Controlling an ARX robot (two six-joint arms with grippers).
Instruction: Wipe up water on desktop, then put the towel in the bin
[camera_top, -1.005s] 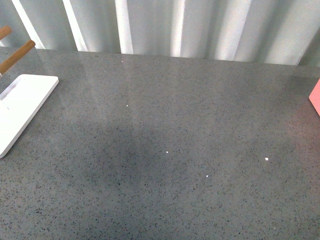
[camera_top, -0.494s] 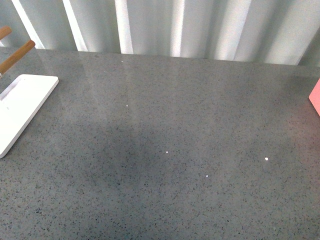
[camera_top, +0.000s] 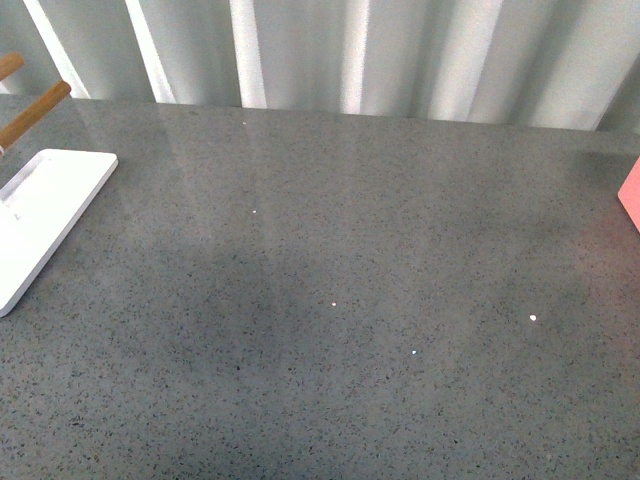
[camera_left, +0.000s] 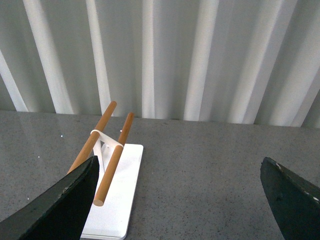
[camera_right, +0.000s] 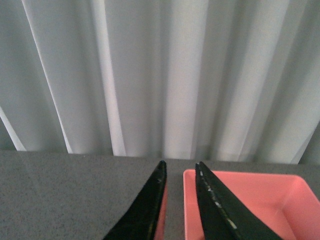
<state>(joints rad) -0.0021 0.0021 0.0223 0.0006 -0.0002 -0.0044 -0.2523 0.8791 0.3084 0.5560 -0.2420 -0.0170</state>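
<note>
The left pincer (camera_left: 177, 200) is spread wide and empty; the right pincer (camera_right: 180, 200) is nearly closed on nothing, before the bin (camera_right: 240, 202) at the counter's (camera_top: 330, 300) right edge. No towel shows, so finding it probably comes first.

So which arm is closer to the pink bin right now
The right. Its tool sits just before the pink bin, at its left wall by the wrist view. The left tool, wide open, faces the white stand with wooden rods at the desk's opposite end.
</note>
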